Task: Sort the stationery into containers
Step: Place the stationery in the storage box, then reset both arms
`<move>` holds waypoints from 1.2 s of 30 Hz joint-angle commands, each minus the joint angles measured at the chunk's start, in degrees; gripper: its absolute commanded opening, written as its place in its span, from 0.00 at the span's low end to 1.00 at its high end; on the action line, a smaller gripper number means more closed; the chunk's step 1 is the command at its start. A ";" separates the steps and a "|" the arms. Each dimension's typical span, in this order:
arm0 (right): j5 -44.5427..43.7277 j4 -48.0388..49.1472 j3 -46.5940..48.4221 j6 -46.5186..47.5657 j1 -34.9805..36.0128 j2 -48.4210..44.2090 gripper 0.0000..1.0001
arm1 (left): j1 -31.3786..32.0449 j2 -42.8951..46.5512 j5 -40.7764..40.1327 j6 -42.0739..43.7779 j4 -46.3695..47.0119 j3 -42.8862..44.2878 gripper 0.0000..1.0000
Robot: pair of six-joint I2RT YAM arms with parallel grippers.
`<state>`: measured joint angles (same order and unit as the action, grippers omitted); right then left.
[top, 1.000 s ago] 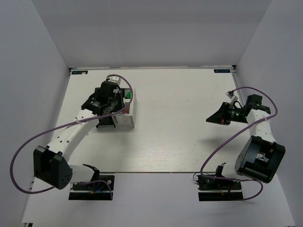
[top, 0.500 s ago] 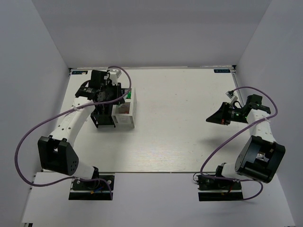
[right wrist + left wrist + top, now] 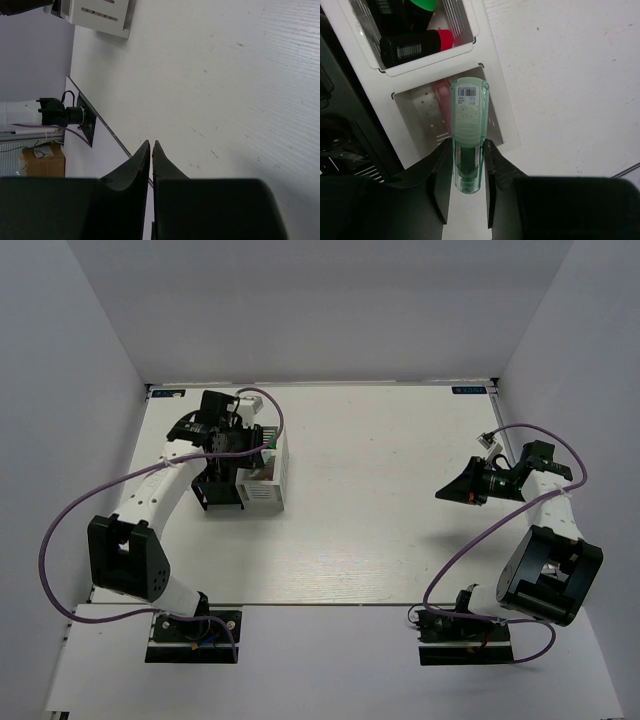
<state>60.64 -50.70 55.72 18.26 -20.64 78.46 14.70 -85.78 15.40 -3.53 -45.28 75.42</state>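
Observation:
My left gripper is shut on a translucent green pen-like piece and holds it above the lower compartment of the white container. A translucent pink piece lies in that compartment. The upper compartment holds a black highlighter with a pink-red end and one with a green end. The black container joins the white one on the left. In the top view the left gripper hovers over the two containers. My right gripper is shut and empty over bare table; it also shows in the right wrist view.
White walls close in the table on three sides. The containers stand at the back left, and the white one shows far off in the right wrist view. The arm bases and their cables sit at the near edge.
The left arm's elbow has swung slightly right and its wrist has turned over the containers, still holding the green piece. The right arm has not moved.

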 commanded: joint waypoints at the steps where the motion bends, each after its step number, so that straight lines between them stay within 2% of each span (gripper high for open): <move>1: 1.85 -1.25 2.20 0.81 -0.45 0.12 0.08 | 0.68 -1.05 -0.90 0.81 -0.86 1.31 0.27; 9: 2.20 -1.42 2.28 1.07 -0.98 -0.06 0.09 | 1.47 -4.04 -4.23 0.10 -1.31 3.16 0.34; 12: 2.46 -1.77 2.20 1.34 -1.15 0.55 0.09 | 1.47 -4.31 -6.25 -0.25 -1.04 3.42 0.43; 13: 2.55 -1.77 2.20 1.43 -1.15 0.12 0.09 | 1.47 -4.05 -6.87 -0.42 -1.04 3.77 0.52; 14: 2.64 -1.77 2.28 1.60 -1.24 0.12 0.10 | 1.56 -4.22 -7.39 -0.51 -0.95 4.03 0.55; 17: 2.90 -2.30 2.28 1.87 -1.33 0.12 0.16 | 1.74 -3.17 -8.80 -0.95 -0.87 4.47 0.63; 19: 2.90 -2.47 2.37 2.56 -1.33 0.03 0.20 | 2.00 -2.99 -8.63 -1.04 -1.13 5.79 0.64; 20: 2.99 -2.91 2.63 2.48 -1.42 0.03 0.20 | 2.09 -2.30 -8.46 -1.04 -1.22 6.05 0.62; 21: 2.99 -3.00 2.72 2.57 -1.33 0.12 0.20 | 2.44 -2.11 -8.28 -1.04 -1.57 7.10 0.55; 22: 2.73 -3.09 2.72 2.83 -1.24 0.03 0.20 | 2.53 -0.81 -7.93 -1.30 -1.22 7.20 0.39; 23: 2.47 -3.44 3.07 2.75 -1.15 0.12 0.20 | 2.88 -0.19 -6.01 -2.17 -1.22 7.37 0.00; 25: -0.16 -3.70 3.78 2.92 -0.98 -0.06 0.21 | 3.58 2.80 -3.90 -4.10 -1.04 5.98 0.00; 26: -1.57 -4.06 4.13 3.44 -0.63 -0.23 0.21 | 5.84 5.94 -3.01 -4.12 -0.52 4.84 0.00; 27: -4.71 -3.62 5.26 3.53 -0.36 -1.28 0.23 | 7.09 10.32 -3.88 -4.03 0.62 0.74 0.11; 28: -9.53 -0.66 5.18 2.14 -0.01 -1.98 0.23 | 8.66 12.63 -5.19 -3.85 2.19 -3.65 0.32; 29: -16.54 4.07 4.14 -0.31 0.95 -4.95 0.24 | 13.64 19.96 -9.38 -4.29 2.91 -8.31 0.77; 30: -21.13 9.25 3.78 -1.29 1.65 -6.11 0.27 | 15.26 22.30 -14.99 -4.99 3.87 -10.62 1.00; 31: -30.05 11.82 3.43 -2.26 3.05 -7.17 0.32 | 16.66 24.67 -18.18 -6.82 4.66 -17.60 1.00; 32: -38.32 14.37 2.82 -4.61 3.59 -8.13 0.54 | 19.90 29.39 -20.91 -9.28 4.85 -19.67 1.00; 33: -41.54 18.05 2.98 -5.16 4.12 -9.97 0.89 | 20.71 33.35 -27.29 -11.39 5.02 -21.52 1.00; 34: -44.18 21.05 3.07 -6.82 5.25 -10.60 0.90 | 20.98 34.96 -29.18 -12.46 4.41 -25.72 1.00; 35: -51.69 22.12 3.42 -9.79 5.87 -11.30 0.90 | 21.59 38.11 -32.16 -13.95 3.02 -26.80 1.00; 36: -53.68 24.13 3.60 -11.30 6.23 -11.66 0.90 | 21.69 40.66 -32.97 -15.00 2.39 -27.60 1.00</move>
<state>26.09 -37.85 58.15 13.43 -15.59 68.88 36.18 -49.04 -5.32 -12.86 -42.06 51.18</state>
